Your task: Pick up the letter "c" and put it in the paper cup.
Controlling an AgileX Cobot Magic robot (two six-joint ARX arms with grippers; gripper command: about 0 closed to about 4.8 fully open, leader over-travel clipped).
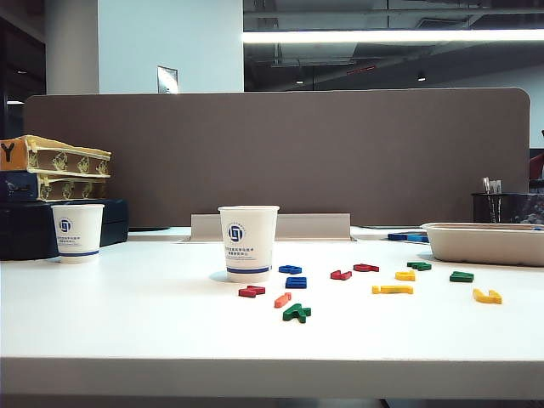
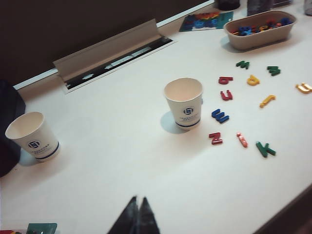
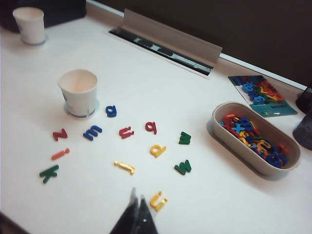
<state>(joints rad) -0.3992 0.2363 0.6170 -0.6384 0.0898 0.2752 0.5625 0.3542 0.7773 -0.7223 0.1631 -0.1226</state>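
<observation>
Letter "c" does not show among the loose pieces in any view; no rounded red-orange shape lies on the white table, so I cannot tell whether it sits inside the cup, below the rim and out of sight, or is buried in the tray.

The oval pulp tray stands at the right side of the table, heaped with mixed letters; the paper cup stands upright near the middle, just left of the scattered letters; a smaller cup with the same logo stands well apart at the far left. What shows of the paper cup's inside looks pale and bare, though its bottom is hidden from both wrist cameras.

Nearest the cup lie a red z, a blue m and a blue a; a red u and a red a lie further right.

The left gripper hangs over bare table on the near side of the cups, its jaws pressed together with nothing between them; the right gripper hangs over the near edge of the scatter, just beside a yellow u, likewise closed and empty. Neither shows in the exterior view.

Risks, as I judge them: a red u or a could be taken for the c, being close in colour and curve; a further reach near the cup could tip it, since it is light and empty-looking; the wrong cup could be chosen, as both carry one logo.
</observation>
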